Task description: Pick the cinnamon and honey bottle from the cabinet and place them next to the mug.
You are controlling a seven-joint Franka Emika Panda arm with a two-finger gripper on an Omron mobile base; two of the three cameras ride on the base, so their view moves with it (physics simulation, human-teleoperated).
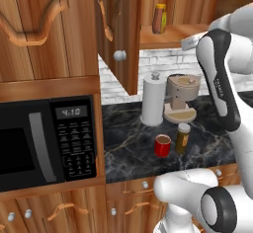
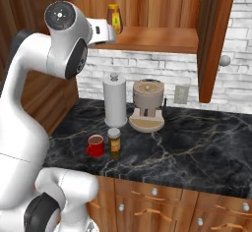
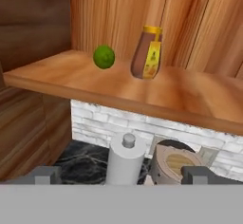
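Spread and empty, the claw [image 3: 121, 174] hangs level with the front edge of the cabinet [image 1: 49, 29] shelf, its two dark fingertips [image 3: 42, 174] set wide apart. Ahead of the claw and a little above it, the honey bottle [image 3: 148, 52] stands upright on the shelf, near the back wall, with a green lime [image 3: 104, 57] just beside it on the left in the hand view. Below and ahead of the claw sit the white paper-towel roll [image 3: 124, 163] and a round tan coffee machine [image 3: 173, 163] on the dark counter [image 2: 197, 147]. Lower down on that counter, the cinnamon [image 2: 114, 143] already stands just beside the mug [image 2: 95, 146], so by my judgement the bottle is the piece left to fetch. To do it well, the claw should rise to the bottle's mid-body, centre it between the fingertips, go straight in clear of the lime, and only pinch once the pads bracket the amber body below the yellow cap
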